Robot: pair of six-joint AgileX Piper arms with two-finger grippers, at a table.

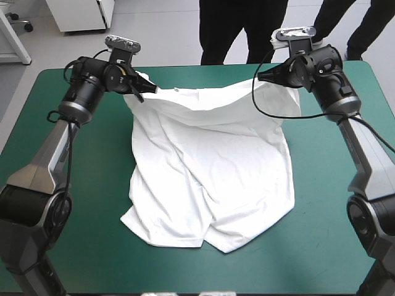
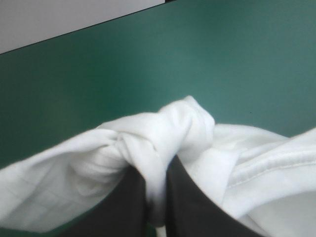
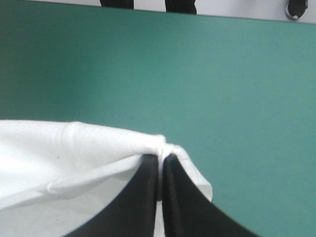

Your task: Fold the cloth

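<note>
The white T-shirt is held up by two corners near the far side of the teal-green tabletop. Its upper edge sags between the grippers and its lower part lies spread toward the near edge. The left gripper pinches a bunched knot of fabric, its black fingers nearly closed around it. The right gripper clamps the opposite corner, with a thin fold of cloth between its fingers
</note>
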